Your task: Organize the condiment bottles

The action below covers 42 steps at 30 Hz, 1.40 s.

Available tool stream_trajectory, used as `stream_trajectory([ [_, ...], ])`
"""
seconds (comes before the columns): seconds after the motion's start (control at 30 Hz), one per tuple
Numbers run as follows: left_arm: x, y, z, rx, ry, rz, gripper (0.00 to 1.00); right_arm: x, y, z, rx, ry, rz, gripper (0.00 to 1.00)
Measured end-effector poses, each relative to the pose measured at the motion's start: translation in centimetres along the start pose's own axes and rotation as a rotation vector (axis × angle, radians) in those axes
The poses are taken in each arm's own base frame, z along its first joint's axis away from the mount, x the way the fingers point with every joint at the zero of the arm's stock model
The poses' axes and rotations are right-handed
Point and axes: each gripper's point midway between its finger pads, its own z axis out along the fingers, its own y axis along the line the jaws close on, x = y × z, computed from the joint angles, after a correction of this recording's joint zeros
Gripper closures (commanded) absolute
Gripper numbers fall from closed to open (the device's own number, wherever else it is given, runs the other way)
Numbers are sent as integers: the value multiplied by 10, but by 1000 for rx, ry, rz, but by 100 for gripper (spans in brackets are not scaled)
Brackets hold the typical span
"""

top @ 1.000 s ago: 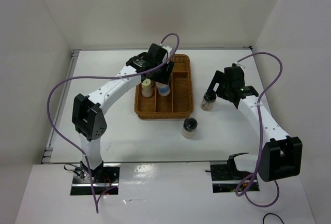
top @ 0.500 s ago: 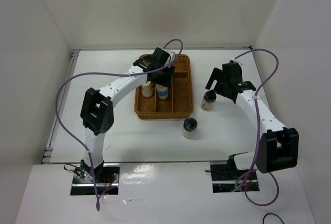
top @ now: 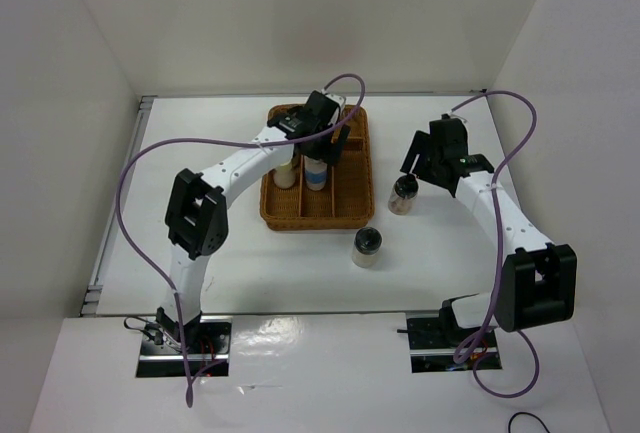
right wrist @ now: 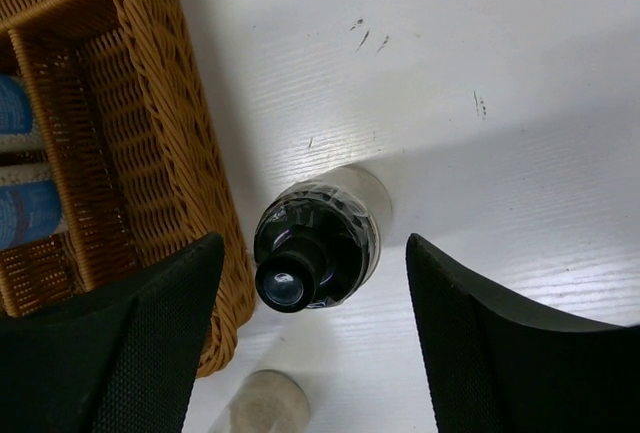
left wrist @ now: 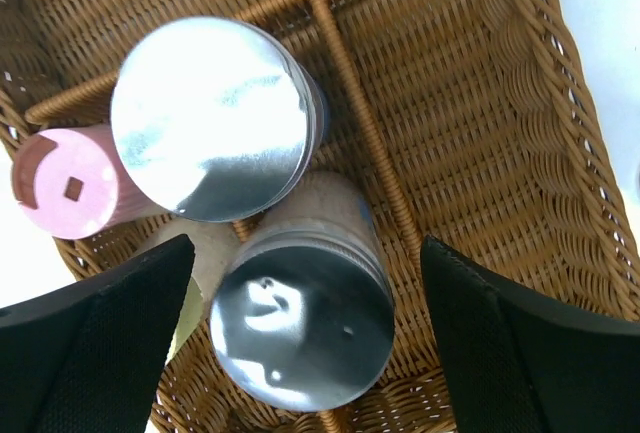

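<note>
The condiment bottles are small jars. In the left wrist view, two silver-lidded jars (left wrist: 210,118) (left wrist: 303,323) stand in the wicker tray (left wrist: 480,153) beside a pink lid (left wrist: 70,181) and a partly hidden yellow lid (left wrist: 190,298). My left gripper (left wrist: 305,338) is open, straddling the nearer silver-lidded jar with small gaps on both sides. On the table right of the tray stands a black-lidded jar (right wrist: 315,248). My right gripper (right wrist: 313,253) is open around it, with its fingers not touching. A second dark-lidded jar (top: 367,246) stands in front of the tray (top: 366,193).
White walls close in the table on three sides. Purple cables loop above both arms. The tray's right-hand compartments (top: 350,168) hold nothing. The tray's wicker wall (right wrist: 170,123) is close to my right gripper's left finger (right wrist: 110,343).
My left gripper has opened and let go of the silver-lidded, blue-labelled jar, which now stands in the tray. The right gripper's jaws have narrowed around the black-lidded jar.
</note>
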Motion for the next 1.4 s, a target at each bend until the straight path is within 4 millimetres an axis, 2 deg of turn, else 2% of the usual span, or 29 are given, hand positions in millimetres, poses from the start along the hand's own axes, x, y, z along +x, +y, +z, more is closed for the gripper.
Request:
stream_trajectory([
  [0.17, 1, -1, -5, -13, 4, 3, 0, 1, 0, 0, -2, 3, -7, 27],
  [0.3, -4, -4, -27, -5, -9, -17, 0, 3, 4, 0, -11, 7, -19, 31],
  [0.4, -20, -3, -61, 7, -69, -48, 0, 6, 8, 0, -19, 15, -30, 31],
  [0.47, -35, 1, -90, 15, -128, -64, 0, 9, 11, 1, -24, 22, -39, 34],
  [0.5, -43, 3, -105, 20, -160, -72, 0, 10, 13, 1, -26, 24, -43, 39],
  [0.6, -60, 11, -142, 21, -243, -101, 0, 13, 14, 2, -25, 29, -54, 40],
  [0.67, -66, 15, -158, 18, -277, -121, 0, 15, 14, 4, -20, 34, -57, 42],
  [0.7, -67, 16, -162, 16, -286, -125, 0, 16, 13, 5, -14, 39, -58, 46],
  [1.0, -43, 19, -148, -10, -217, -112, 0, 22, 10, 9, 12, 57, -66, 53],
  [1.1, -41, 20, -147, -12, -210, -111, 0, 22, 10, 9, 14, 56, -66, 57],
  [1.27, -41, 20, -147, -15, -210, -112, 0, 28, 11, 11, 19, 73, -74, 57],
  [1.4, -39, 21, -146, -19, -206, -111, 0, 29, 11, 12, 32, 76, -84, 62],
])
